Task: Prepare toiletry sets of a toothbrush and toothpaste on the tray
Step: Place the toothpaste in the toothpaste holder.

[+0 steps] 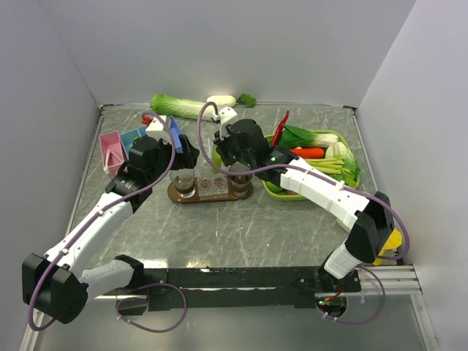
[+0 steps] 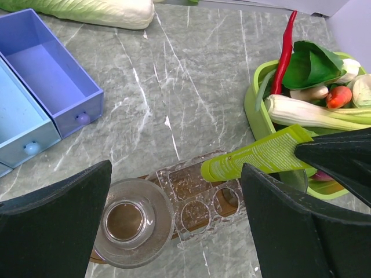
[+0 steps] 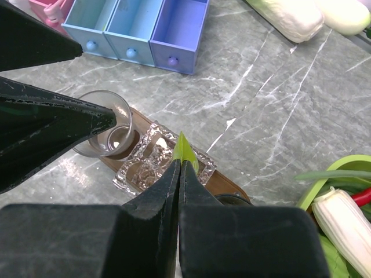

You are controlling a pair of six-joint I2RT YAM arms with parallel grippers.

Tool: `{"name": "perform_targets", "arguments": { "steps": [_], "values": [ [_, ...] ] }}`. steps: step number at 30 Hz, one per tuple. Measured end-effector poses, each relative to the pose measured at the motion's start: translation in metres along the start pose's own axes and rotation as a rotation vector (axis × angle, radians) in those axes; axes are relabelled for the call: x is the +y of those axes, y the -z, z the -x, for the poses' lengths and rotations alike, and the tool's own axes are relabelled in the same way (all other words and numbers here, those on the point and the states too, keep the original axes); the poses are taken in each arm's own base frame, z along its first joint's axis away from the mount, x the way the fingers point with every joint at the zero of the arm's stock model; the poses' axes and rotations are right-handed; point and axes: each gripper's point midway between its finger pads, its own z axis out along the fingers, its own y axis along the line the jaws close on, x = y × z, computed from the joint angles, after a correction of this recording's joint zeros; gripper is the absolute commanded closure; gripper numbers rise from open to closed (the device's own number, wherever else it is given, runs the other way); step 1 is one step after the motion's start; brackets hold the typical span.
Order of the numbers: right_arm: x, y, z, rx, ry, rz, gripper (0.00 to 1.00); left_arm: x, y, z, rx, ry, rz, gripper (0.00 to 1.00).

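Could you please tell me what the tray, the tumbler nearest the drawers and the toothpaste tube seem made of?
The tray is dark brown, matte, likely wood. The tumbler is see-through with glinting rims: glass or clear plastic. The toothpaste tube is flat, light green, printed, probably soft plastic.

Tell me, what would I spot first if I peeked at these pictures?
Probably the light-green toothpaste tube, pinched in the right gripper and hanging over the brown tray mid-table. Next comes the lime basket to the tray's right, piled with vegetables and a bright red chili.
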Motion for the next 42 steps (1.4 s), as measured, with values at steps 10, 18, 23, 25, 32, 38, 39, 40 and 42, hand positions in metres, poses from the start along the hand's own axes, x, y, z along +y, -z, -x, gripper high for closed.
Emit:
{"name": "perform_targets", "arguments": {
  "steps": [10,18,23,25,32,38,39,40,42],
  "values": [
    [0.001,-0.005,-0.006,0.015,0.007,-0.006,1.0,-0.001,0.0,0.0,0.001,0.0,-0.003,0.03],
    [0.001,-0.013,-0.015,0.04,0.031,-0.011,1.0,-0.001,0.0,0.0,0.001,0.0,-0.004,0.03],
    [0.002,-0.013,-0.016,0.04,0.038,-0.017,1.0,-0.001,0.0,0.0,0.001,0.0,-0.004,0.03],
    [0.002,-0.015,-0.017,0.043,0.039,-0.017,1.0,-0.001,0.0,0.0,0.001,0.0,-0.003,0.03],
    [0.004,-0.021,-0.021,0.049,0.042,-0.019,1.0,0.0,-0.001,-0.001,0.006,-0.001,-0.002,0.03],
    [0.006,-0.031,-0.032,0.072,0.047,-0.021,1.0,0.0,-0.002,-0.002,0.008,-0.001,-0.002,0.03],
    [0.006,-0.033,-0.034,0.077,0.048,-0.022,1.0,0.0,-0.002,-0.002,0.008,-0.001,-0.001,0.03],
    [0.007,-0.034,-0.036,0.082,0.049,-0.023,1.0,0.0,-0.002,-0.002,0.008,0.0,-0.001,0.03],
    [0.006,-0.036,-0.038,0.088,0.051,-0.027,1.0,0.0,-0.002,-0.002,0.009,0.0,-0.001,0.03]
  ]
}}
